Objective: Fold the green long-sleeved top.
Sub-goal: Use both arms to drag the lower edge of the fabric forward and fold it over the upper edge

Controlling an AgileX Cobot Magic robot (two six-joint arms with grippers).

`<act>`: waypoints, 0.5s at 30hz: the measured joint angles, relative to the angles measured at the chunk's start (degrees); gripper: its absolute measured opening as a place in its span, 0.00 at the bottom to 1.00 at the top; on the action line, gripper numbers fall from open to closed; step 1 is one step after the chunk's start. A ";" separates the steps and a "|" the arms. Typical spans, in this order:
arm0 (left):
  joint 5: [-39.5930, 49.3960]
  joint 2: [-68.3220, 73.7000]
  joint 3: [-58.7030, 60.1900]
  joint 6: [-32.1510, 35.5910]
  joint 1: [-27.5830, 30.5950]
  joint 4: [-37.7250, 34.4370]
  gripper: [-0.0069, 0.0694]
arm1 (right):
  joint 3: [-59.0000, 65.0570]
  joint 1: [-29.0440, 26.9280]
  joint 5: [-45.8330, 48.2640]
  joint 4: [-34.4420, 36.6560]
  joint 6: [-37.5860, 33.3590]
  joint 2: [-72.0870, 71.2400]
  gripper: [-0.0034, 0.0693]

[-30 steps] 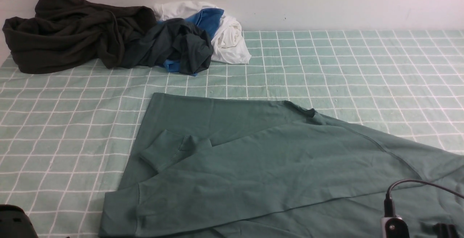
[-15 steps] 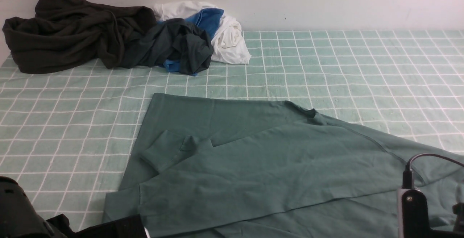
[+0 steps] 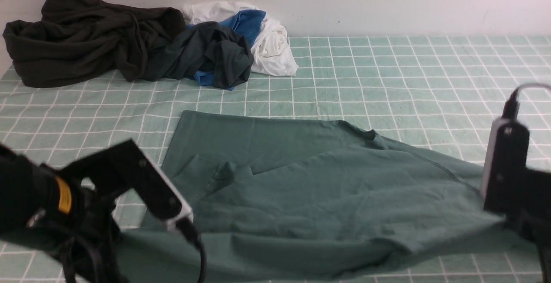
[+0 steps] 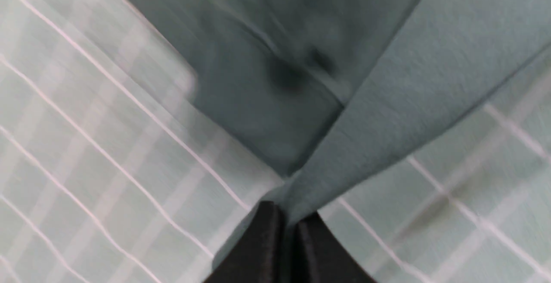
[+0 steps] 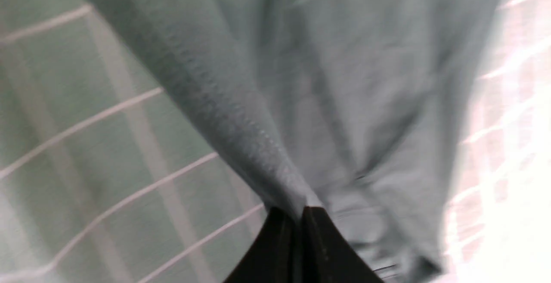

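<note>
The green long-sleeved top [image 3: 301, 188] lies spread on the checked cloth [image 3: 409, 80], one cuffed sleeve folded over its body. Its near edge is raised and rumpled between my two arms. In the left wrist view my left gripper [image 4: 288, 215] is shut on a pinched fold of the green top [image 4: 409, 80]. My right gripper [image 5: 298, 212] is likewise shut on a bunched, stitched edge of the top [image 5: 344, 102]. The front view shows the left arm [image 3: 137, 179] at the near left and the right arm [image 3: 506, 171] at the near right, with its fingertips out of view.
A pile of clothes sits at the back left against the wall: a blackish-brown garment [image 3: 86, 37], a dark teal-grey one [image 3: 206, 54], a blue piece [image 3: 247, 22] and a white one [image 3: 271, 46].
Both arms have risen into the front view from the near edge. The top's near edge has lifted with them and now sags and wrinkles between the two grips.
</note>
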 joint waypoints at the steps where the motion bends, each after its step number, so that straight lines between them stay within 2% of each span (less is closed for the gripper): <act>1: -0.52 1.32 -2.00 0.54 0.72 0.04 0.10 | -1.39 -1.23 -1.03 -0.06 -0.21 0.93 0.06; 7: -1.36 15.48 -18.32 3.72 5.56 0.06 0.11 | -12.08 -8.54 -4.52 -0.06 -0.28 11.88 0.06; 15: -2.50 35.31 -39.29 6.26 10.73 0.06 0.11 | -24.97 -12.27 -6.37 -0.28 0.15 29.07 0.06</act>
